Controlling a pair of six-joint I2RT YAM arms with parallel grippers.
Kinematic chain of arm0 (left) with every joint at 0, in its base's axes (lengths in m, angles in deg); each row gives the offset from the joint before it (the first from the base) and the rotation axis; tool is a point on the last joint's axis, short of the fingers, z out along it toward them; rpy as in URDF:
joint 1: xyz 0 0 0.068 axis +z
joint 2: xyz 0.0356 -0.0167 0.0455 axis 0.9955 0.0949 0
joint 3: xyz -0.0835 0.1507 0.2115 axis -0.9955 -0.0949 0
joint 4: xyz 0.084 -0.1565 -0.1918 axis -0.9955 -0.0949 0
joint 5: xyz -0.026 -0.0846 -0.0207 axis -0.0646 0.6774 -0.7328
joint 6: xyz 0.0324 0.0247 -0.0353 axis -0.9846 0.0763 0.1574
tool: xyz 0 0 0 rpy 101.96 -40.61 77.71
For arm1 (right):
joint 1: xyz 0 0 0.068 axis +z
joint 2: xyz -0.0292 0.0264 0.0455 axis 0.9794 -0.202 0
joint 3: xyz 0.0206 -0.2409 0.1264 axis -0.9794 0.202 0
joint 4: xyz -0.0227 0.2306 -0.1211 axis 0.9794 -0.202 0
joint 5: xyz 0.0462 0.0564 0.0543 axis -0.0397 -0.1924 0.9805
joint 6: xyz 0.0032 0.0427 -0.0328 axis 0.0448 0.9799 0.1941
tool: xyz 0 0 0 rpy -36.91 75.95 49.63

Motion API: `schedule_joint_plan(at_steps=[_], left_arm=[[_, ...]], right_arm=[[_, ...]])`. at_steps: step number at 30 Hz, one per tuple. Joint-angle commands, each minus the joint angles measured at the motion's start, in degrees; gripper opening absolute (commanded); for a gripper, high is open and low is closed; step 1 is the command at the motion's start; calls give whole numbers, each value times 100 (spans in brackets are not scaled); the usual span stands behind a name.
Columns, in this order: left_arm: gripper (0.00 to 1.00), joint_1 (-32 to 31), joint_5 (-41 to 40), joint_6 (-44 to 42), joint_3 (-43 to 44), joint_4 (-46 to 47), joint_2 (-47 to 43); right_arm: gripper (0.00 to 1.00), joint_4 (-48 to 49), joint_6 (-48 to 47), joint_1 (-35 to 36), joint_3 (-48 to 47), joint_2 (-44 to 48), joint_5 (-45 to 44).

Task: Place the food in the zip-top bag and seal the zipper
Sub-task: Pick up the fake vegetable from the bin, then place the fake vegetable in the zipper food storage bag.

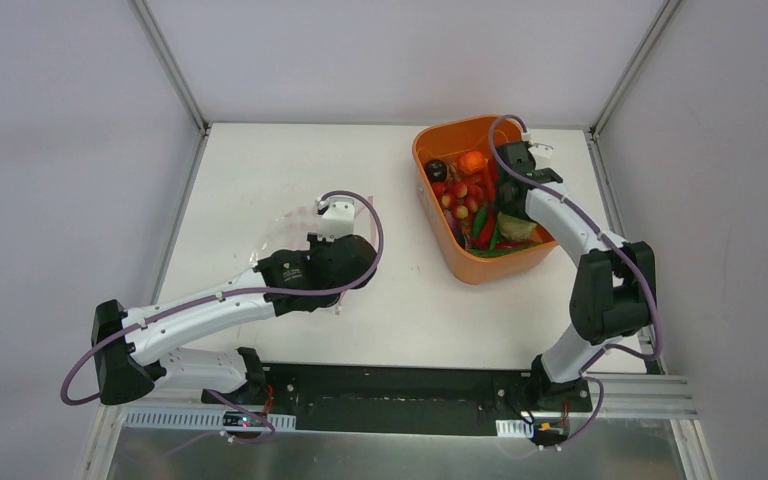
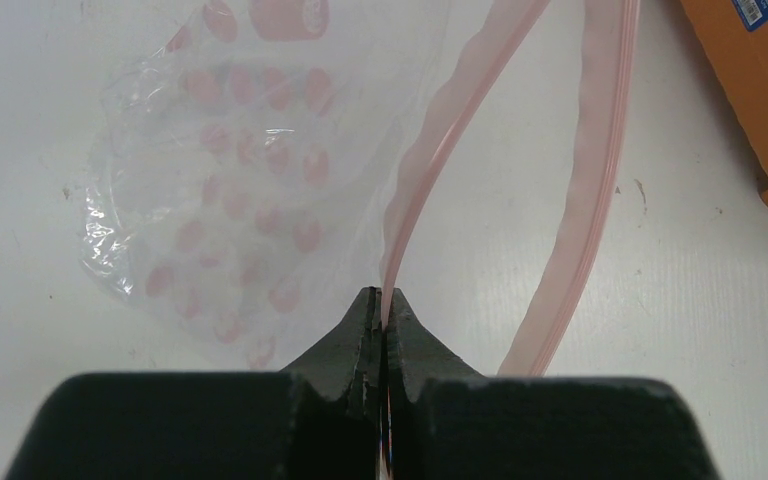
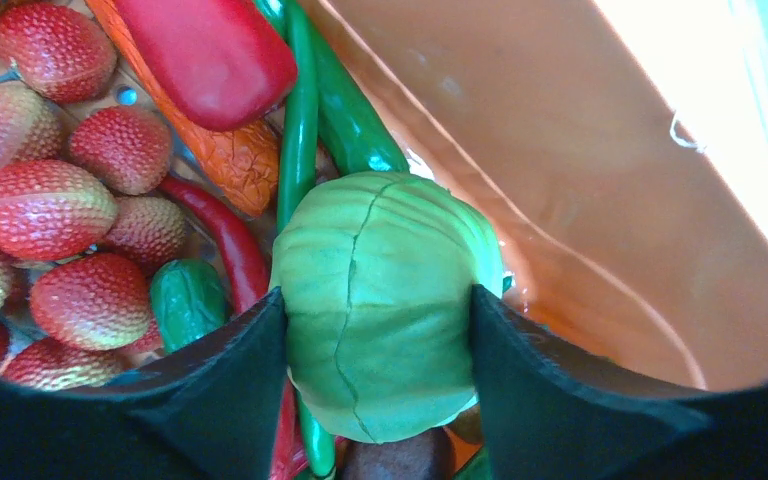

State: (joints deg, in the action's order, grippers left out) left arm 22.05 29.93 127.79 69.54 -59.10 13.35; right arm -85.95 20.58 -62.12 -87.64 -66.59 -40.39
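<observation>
Zip-top bag (image 2: 240,200) of clear, crinkly plastic with faint pink dots lies on the flat white table (image 1: 260,170), on its left half, apart from the deep orange plastic tub (image 1: 480,268) that stands at the far right. The tub holds the food, a heap of small toy fruits and vegetables: bumpy red-yellow fruits (image 3: 40,210), a smooth red pepper (image 3: 210,55), long green peppers (image 3: 345,110) and a thin red chili (image 3: 225,240). Against the tub's inner wall, on top of the heap, sits a rounded light green piece (image 3: 380,250) with a ribbed, cabbage-like skin. The right end effector (image 3: 378,295) reaches down into the tub and grasps this piece, one black finger pressed against each of its flanks. Over at the bag, the mouth gapes, so that the zipper (image 2: 600,170), a thin pink strip, runs in two separate curving bands. The left end effector (image 2: 382,305) is clenched tight on the nearer band, with its fingertips meeting around the strip well above the table.
</observation>
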Motion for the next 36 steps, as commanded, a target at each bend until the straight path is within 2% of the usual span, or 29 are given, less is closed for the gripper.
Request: schedule_joint_plan(at_steps=[1, 6, 8, 16, 23, 27, 36], left_arm=[[0, 71, -76, -125, 2, 53, -14], [0, 76, -76, -96, -98, 179, -103], [0, 79, -68, -81, -83, 173, -105], [0, 80, 30, -34, -74, 207, -61], [0, 80, 217, -25, 9, 201, 9], [0, 76, 350, 1, 30, 234, 3], [0, 105, 703, -16, 32, 596, -77]], right_arm=[[52, -121, -2, 5, -40, 501, 350], [31, 789, 26, 5, 644, 1560, 1029], [27, 1166, 85, 8, 957, 1991, 1281], [26, 1455, 448, 5, 1301, 2883, 2127], [26, 1861, 804, 7, 1392, 3371, 4230], [23, 2470, 1303, 10, 1579, 3613, 5388], [22, 3794, 2242, 20, 1923, 3608, 7076]])
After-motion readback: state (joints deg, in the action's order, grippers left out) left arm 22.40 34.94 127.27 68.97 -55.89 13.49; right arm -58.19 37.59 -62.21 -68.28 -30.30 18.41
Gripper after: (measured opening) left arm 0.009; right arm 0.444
